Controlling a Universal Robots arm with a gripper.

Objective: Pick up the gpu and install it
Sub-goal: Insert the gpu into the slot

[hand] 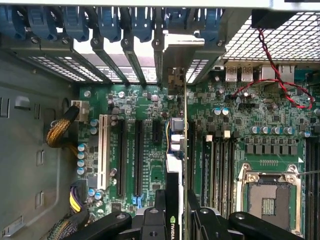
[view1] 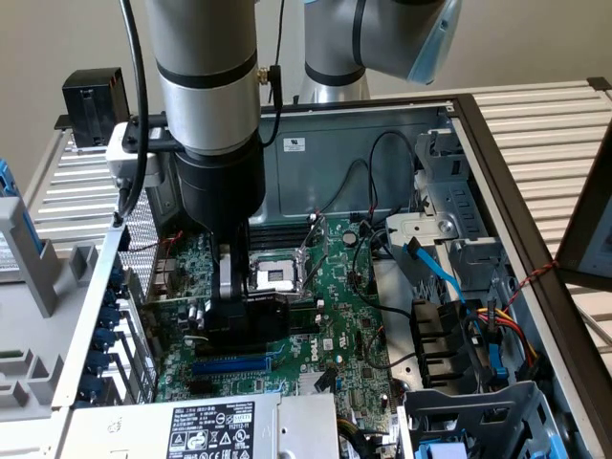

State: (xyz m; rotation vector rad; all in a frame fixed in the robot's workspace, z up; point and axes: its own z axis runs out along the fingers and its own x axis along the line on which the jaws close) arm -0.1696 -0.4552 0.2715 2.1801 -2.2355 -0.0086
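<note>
We see hand (hand: 176,212) pinching gpu (hand: 174,167), held edge-on, upright above motherboard (hand: 145,105), seemingly not fully seated. Risk: slight tilt, so card edge jams against motherboard, bends contacts.

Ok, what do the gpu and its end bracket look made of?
End bracket: bare sheet metal, probably; silvery with a dull sheen. The gpu, edge-on in the pincer: likely thin circuit-board laminate; its edge looks greenish.
</note>
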